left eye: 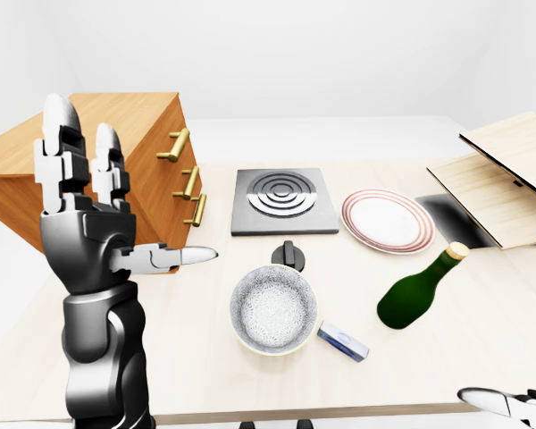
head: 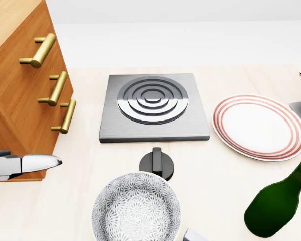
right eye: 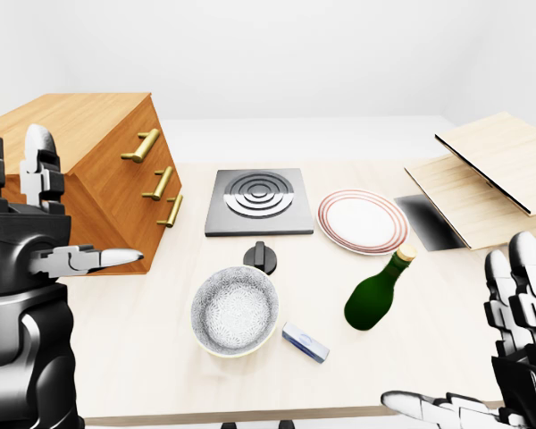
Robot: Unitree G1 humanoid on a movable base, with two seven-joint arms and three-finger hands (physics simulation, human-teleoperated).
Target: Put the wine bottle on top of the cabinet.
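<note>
A green wine bottle [left eye: 417, 290] with a tan cap stands upright on the pale table, at the right of the left-eye view, neck pointing up. The wooden cabinet [left eye: 89, 161] with three brass handles stands at the left. My left hand [left eye: 98, 206] is raised in front of the cabinet, fingers spread open and empty. My right hand [right eye: 482, 357] shows at the bottom right of the right-eye view, open and empty, below and right of the bottle [right eye: 375, 290].
A grey patterned bowl [left eye: 273, 309] sits in the middle, with a black knob [left eye: 288, 255] and a steel hob plate [left eye: 277, 200] above it. A red-rimmed plate [left eye: 388, 220] lies to the right. A small blue box [left eye: 343, 341] lies by the bowl. Wooden boards [left eye: 505, 179] sit far right.
</note>
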